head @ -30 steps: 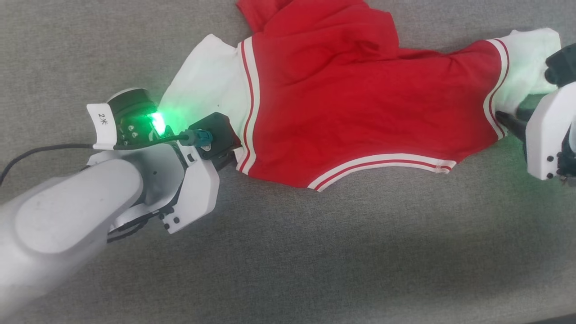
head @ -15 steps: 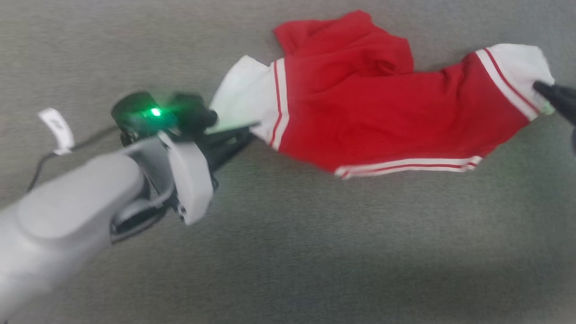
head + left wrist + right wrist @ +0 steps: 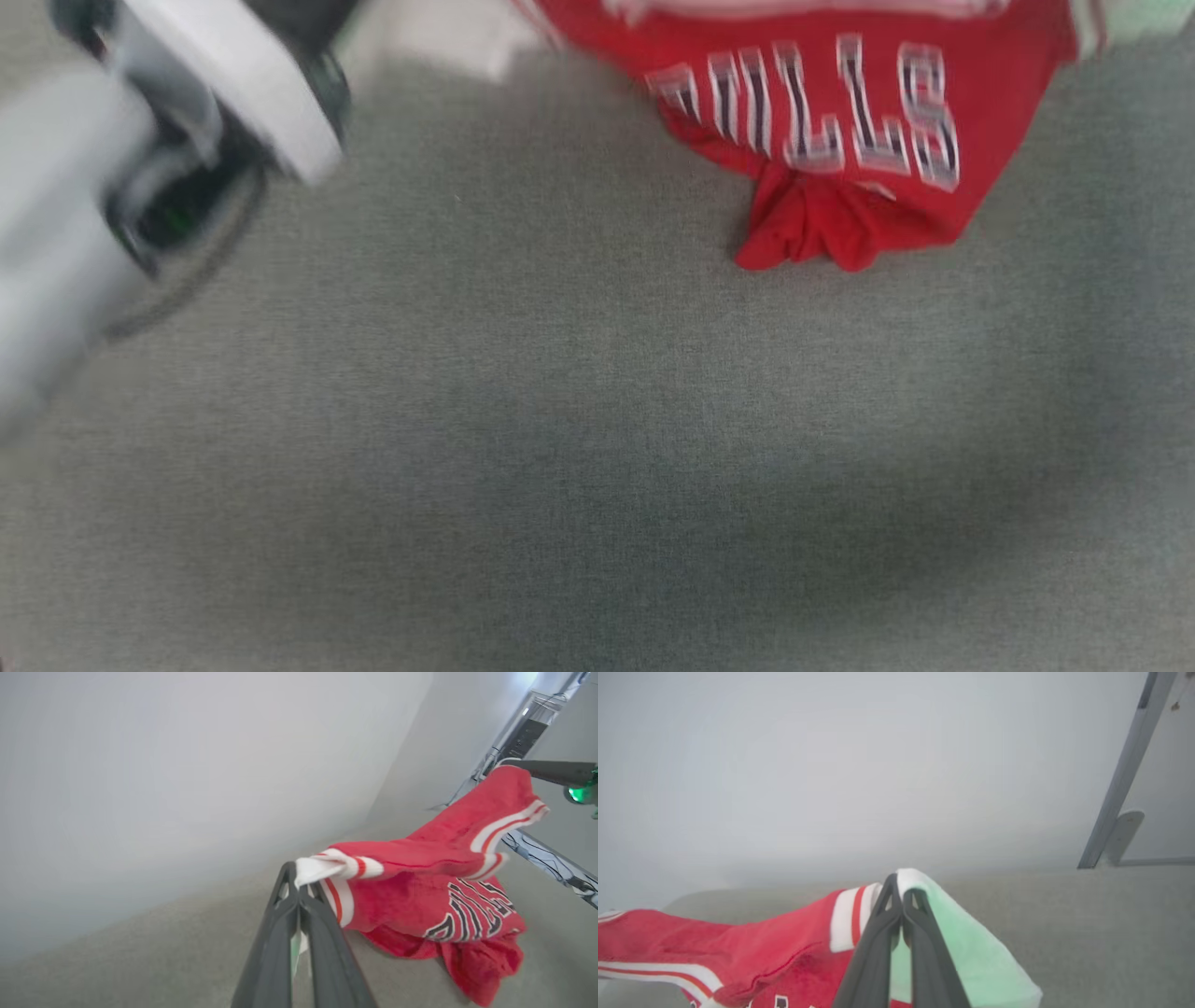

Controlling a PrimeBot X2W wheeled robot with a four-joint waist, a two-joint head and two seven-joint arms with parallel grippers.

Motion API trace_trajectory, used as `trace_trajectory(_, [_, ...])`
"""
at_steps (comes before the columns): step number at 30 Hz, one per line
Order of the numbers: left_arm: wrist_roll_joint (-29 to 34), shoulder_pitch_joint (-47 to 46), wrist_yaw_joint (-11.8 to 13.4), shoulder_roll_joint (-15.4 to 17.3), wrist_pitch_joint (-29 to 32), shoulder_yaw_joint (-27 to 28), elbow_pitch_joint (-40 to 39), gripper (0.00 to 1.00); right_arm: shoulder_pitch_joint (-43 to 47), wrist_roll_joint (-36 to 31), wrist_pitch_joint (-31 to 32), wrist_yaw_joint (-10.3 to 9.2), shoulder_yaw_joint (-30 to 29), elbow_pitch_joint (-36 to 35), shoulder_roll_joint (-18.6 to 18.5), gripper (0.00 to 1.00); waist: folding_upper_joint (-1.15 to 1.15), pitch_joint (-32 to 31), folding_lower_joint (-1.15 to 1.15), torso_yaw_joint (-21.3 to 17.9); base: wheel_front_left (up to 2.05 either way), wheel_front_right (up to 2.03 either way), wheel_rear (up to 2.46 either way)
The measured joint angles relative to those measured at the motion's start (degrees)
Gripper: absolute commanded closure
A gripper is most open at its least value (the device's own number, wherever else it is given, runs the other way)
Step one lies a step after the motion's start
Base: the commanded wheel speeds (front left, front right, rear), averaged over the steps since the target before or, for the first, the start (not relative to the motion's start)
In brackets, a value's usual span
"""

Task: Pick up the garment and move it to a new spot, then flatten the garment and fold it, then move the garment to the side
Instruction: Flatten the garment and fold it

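Red garment [image 3: 420,896] slung over the table [image 3: 560,420] between left end effector [image 3: 297,890] and right end effector [image 3: 899,891], each clamped on a white sleeve [image 3: 966,938].

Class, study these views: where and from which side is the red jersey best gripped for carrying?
Grip the two white sleeves, one from each outer side. The left gripper and right gripper, jaws shut on a sleeve each, hold the garment spread between them, so only its lower part bunches.
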Motion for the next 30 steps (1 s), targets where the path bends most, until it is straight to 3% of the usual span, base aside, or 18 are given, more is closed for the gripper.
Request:
trace_trajectory(4, [-2.5,-8.3,0.0,-2.3,0.8,3.0,8.4,1.00,-14.5,-8.4,-5.4,-0.01,-3.7,8.8,5.9,1.00,0.00,2.7,0.00,-0.6,0.00,0.00,0.00])
trace_trajectory(9, [-4.4,-18.9,0.0,-5.2,-0.1,7.4,18.1,1.00,-28.6,-16.3,-13.4,0.01,-8.1,17.5,10.5,1.00,0.00,4.6,0.00,-1.3,0.00,0.00,0.00])
trace_trajectory(13, [-5.1,-26.2,0.0,-6.4,-2.3,10.3,22.7,1.00,-36.4,-19.9,-18.6,0.07,-10.6,22.0,10.9,1.00,0.00,3.6,0.00,-1.3,0.00,0.00,0.00])
trace_trajectory(16, [-6.3,-27.4,0.0,-7.4,-3.1,11.3,21.1,1.00,-39.2,-20.3,-20.7,0.08,-11.6,25.6,10.0,1.00,0.00,2.3,0.00,-0.9,0.00,0.00,0.00])
trace_trajectory(22, [-9.7,-19.8,0.0,-4.3,-1.3,9.2,13.3,1.00,-35.0,-19.1,-19.8,0.07,-8.0,28.2,7.7,1.00,0.00,0.3,0.00,-0.1,0.00,0.00,0.00])
trace_trajectory(30, [-14.2,-0.1,0.0,0.8,-2.3,5.4,-1.6,1.00,-10.4,-8.4,-13.2,0.05,-0.8,18.3,2.8,1.00,0.00,-0.9,0.00,0.8,0.00,0.00,0.00])
